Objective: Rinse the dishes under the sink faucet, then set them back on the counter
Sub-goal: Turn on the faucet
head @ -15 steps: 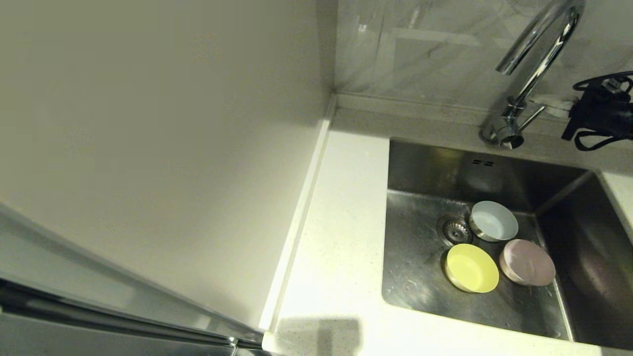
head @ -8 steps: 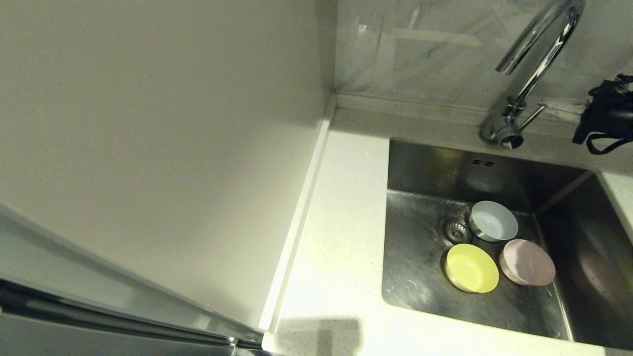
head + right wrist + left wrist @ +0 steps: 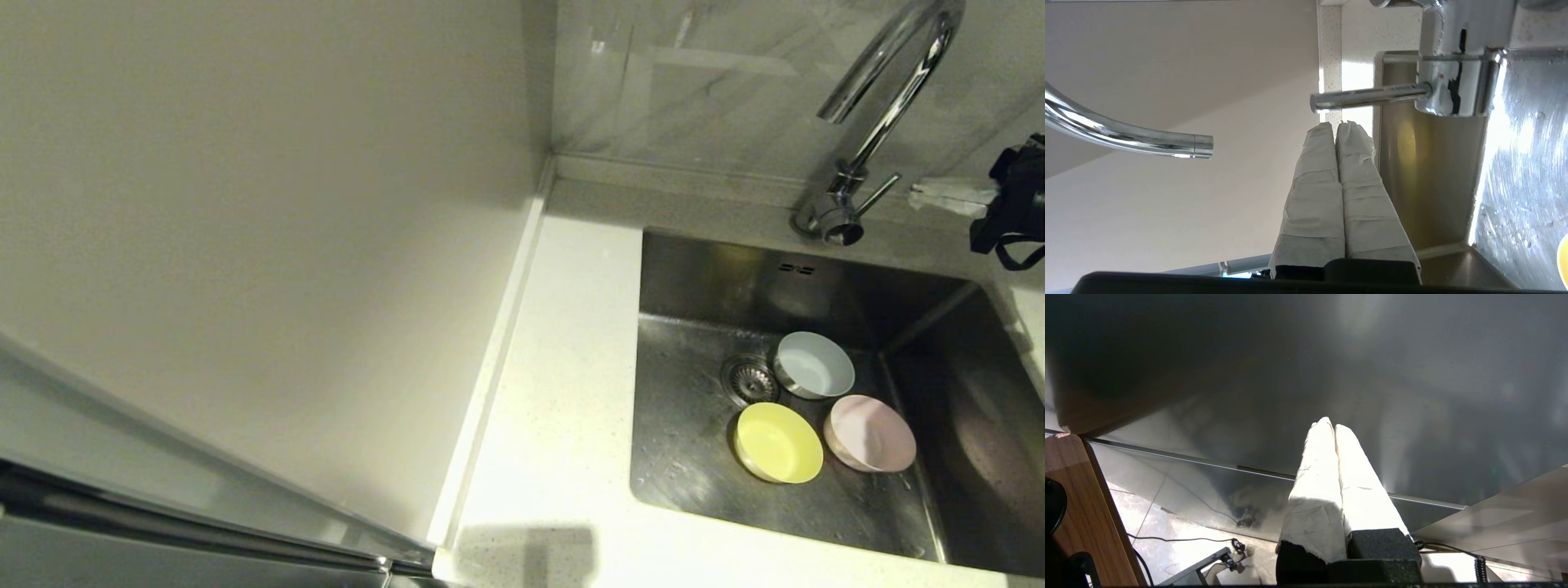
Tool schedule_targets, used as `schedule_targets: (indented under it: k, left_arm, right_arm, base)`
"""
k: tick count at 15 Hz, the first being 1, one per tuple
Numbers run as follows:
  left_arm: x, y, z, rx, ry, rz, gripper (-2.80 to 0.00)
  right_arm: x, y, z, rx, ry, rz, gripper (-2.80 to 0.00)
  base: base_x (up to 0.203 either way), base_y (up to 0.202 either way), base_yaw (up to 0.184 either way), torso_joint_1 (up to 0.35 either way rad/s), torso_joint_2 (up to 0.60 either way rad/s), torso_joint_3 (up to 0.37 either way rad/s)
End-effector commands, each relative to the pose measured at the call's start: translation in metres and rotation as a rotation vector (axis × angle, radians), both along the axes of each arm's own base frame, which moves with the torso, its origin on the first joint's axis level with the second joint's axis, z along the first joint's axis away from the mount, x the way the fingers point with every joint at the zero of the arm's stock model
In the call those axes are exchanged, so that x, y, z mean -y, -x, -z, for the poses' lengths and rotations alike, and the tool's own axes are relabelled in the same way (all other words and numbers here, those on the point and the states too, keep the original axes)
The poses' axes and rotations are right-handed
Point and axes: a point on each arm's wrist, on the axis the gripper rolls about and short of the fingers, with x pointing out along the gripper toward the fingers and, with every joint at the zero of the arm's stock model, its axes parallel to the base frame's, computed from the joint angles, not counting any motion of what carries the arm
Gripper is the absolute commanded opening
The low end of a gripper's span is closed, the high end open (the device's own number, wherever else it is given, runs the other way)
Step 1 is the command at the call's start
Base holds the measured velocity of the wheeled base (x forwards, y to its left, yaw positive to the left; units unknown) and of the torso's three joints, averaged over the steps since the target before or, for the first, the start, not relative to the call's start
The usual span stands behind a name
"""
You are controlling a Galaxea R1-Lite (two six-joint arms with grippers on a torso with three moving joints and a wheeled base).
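Three dishes lie in the sink [image 3: 686,441] by the drain [image 3: 749,380]: a pale blue bowl [image 3: 814,365], a yellow bowl [image 3: 778,442] and a pink bowl [image 3: 869,433]. The chrome faucet [image 3: 886,98] arches over the basin, and no water shows at its spout [image 3: 1202,147]. My right gripper [image 3: 914,196] is shut and empty, its white-wrapped tips a short way right of the faucet's side lever [image 3: 878,194]. The right wrist view shows that gripper [image 3: 1336,124] just off the lever [image 3: 1367,97]. My left gripper [image 3: 1331,424] is shut and empty, parked low away from the sink.
The white speckled counter [image 3: 563,392] runs left of the sink, bounded by a raised edge strip [image 3: 498,343] and a plain wall. Grey marbled tiles [image 3: 694,82] stand behind the faucet. A dark cabinet panel [image 3: 1290,355] faces the left gripper, with cables on the floor below.
My right gripper has drawn back to the right, away from the faucet's lever. The bowls have not moved.
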Motion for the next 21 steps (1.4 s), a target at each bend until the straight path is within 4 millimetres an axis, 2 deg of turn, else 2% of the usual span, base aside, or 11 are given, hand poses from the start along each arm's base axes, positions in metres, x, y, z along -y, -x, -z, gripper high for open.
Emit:
schedule_targets:
  k: [1,6,15,17,21]
  left_arm:
    - [0.0,0.0,0.001,-0.003,0.001,0.0,-2.8]
    - [0.0,0.0,0.001,-0.003,0.001,0.0,-2.8]
    - [0.0,0.0,0.001,-0.003,0.001,0.0,-2.8]
    - [0.0,0.0,0.001,-0.003,0.001,0.0,-2.8]
    - [0.0,0.0,0.001,-0.003,0.001,0.0,-2.8]
  right_arm:
    - [0.002,0.001,0.001,-0.008,-0.006,0.002,-2.8]
    - [0.0,-0.003,-0.001,0.007,-0.028,0.153,-2.8]
    - [-0.045,-0.011,0.004,-0.047,-0.058,0.101,-2.8]
    - [-0.051,-0.013,0.007,-0.058,-0.062,0.088,-2.8]
    - [-0.047,-0.011,0.007,-0.053,-0.058,0.091,-2.8]
  base:
    - [0.0,0.0,0.0,0.0,0.0,0.0]
    - [0.0,0.0,0.0,0.0,0.0,0.0]
    - [0.0,0.0,0.0,0.0,0.0,0.0]
    - [0.0,0.0,0.0,0.0,0.0,0.0]
    - [0.0,0.0,0.0,0.0,0.0,0.0]
